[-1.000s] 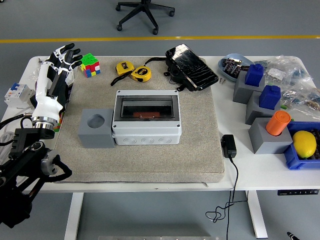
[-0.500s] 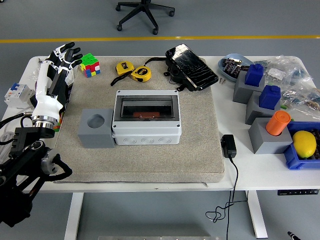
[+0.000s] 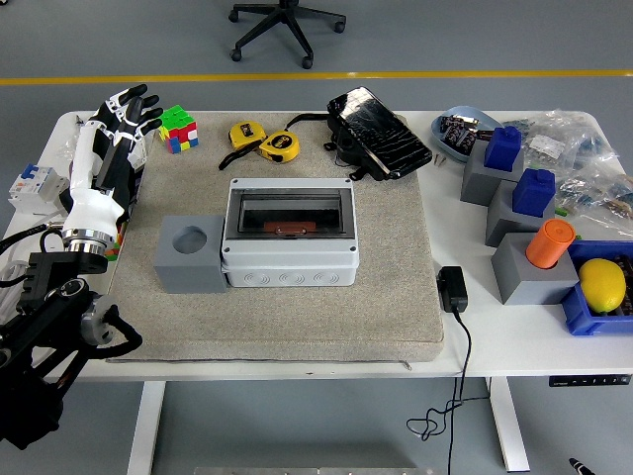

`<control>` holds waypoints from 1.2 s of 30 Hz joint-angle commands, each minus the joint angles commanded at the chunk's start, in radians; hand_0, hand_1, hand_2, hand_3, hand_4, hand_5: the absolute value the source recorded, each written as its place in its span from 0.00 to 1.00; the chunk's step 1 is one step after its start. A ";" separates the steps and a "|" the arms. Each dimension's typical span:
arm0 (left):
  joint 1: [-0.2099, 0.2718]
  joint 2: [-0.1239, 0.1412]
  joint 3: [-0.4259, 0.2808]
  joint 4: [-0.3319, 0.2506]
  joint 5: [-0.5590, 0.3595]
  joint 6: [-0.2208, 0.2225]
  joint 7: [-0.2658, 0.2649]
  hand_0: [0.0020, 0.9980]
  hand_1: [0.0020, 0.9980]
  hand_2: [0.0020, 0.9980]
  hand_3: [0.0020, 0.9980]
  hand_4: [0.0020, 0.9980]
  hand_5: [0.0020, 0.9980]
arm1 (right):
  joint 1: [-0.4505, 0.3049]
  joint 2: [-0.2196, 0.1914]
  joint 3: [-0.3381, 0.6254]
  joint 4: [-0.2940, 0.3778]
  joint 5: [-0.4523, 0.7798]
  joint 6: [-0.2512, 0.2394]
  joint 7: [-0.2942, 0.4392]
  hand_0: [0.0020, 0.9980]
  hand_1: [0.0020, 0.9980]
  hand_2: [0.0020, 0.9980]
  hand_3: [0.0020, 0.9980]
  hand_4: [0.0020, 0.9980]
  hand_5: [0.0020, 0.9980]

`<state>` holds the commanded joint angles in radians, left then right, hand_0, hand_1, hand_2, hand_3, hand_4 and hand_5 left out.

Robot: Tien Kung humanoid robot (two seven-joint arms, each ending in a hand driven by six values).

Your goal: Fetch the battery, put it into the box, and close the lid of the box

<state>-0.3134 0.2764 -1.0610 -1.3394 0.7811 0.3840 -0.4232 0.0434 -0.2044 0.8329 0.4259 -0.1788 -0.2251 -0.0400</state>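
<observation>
My left hand (image 3: pixel 127 111) hovers at mat's far-left corner, fingers spread, holding nothing. Box (image 3: pixel 289 231) mid-mat, lid looks shut; brownish piece shows through it (battery? cannot tell). Step seems done or not begun. Next: confirm battery inside. Right arm unseen.

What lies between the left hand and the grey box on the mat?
In the head view, the Rubik's cube and the grey block with a round hole sit between the left hand and the box; otherwise bare mat.
</observation>
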 joint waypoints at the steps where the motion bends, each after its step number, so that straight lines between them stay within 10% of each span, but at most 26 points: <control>1: -0.001 0.001 0.000 0.000 0.000 0.000 0.000 0.70 0.71 0.72 0.73 1.00 0.69 | 0.001 0.000 0.000 0.000 0.000 0.000 0.000 0.58 0.65 0.66 0.54 0.87 0.40; 36: 0.008 -0.004 -0.012 -0.001 0.000 -0.001 -0.002 0.70 0.71 0.72 0.73 1.00 0.70 | -0.005 0.001 0.002 -0.001 -0.001 0.000 0.001 0.58 0.64 0.66 0.54 0.87 0.40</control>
<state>-0.3055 0.2726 -1.0726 -1.3401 0.7813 0.3829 -0.4249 0.0380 -0.2039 0.8346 0.4252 -0.1801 -0.2249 -0.0393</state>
